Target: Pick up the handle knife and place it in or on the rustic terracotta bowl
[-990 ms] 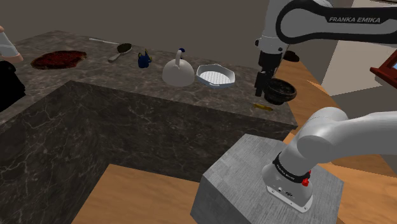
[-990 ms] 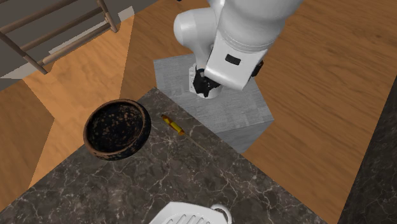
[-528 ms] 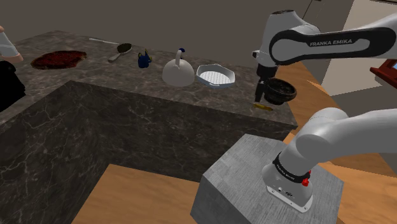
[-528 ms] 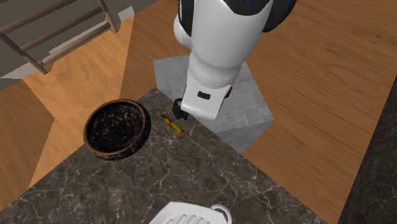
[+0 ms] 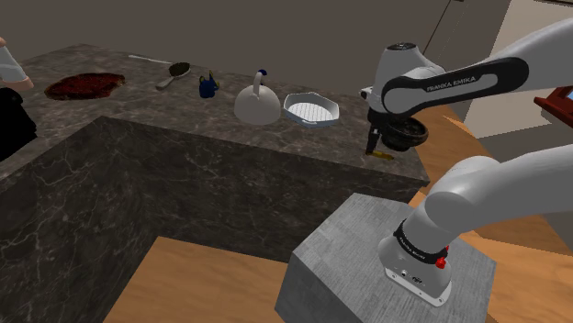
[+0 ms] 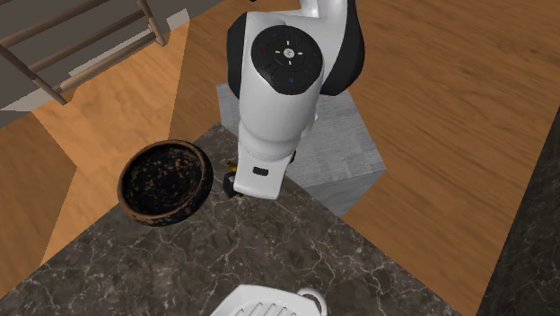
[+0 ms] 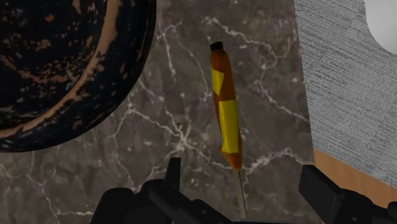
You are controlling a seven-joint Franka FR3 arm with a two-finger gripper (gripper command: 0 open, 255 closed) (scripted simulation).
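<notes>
Where the dark marbled counter (image 5: 303, 138) runs out to its corner at the right of the shoulder view, the black gripper (image 5: 372, 144) hangs low over the stone, pointing down. Its fingers (image 7: 321, 188) are spread (the wrist view shows a wide gap between them) and they touch nothing. The knife (image 7: 226, 108) lies flat on the counter beneath the hand. It has an orange-brown handle with yellow patches and a black cap, and a thin blade whose tip falls in the gap between the fingers. The handle stretches away from the gripper. Beside the knife, near but apart from it, sits the bowl (image 7: 70, 63), dark inside with rusty flecks and a brownish rim. On the knife's other side the counter ends, and the grey top of the stand (image 7: 343, 76) shows past the edge.

In the second exterior view the bowl sits at centre left, by the counter's corner. The white arm (image 6: 274, 99) comes down from the top centre and covers nearly all of the knife, leaving a yellow sliver just left of the wrist. The stand lies behind the arm, on a wooden floor (image 6: 449, 108).

Farther along the counter, in the upper middle of the shoulder view, stand a white scalloped dish (image 5: 310, 109) and a white kettle (image 5: 256, 103). A dark red mat (image 5: 84, 86) lies at the upper left, well apart from the gripper.
</notes>
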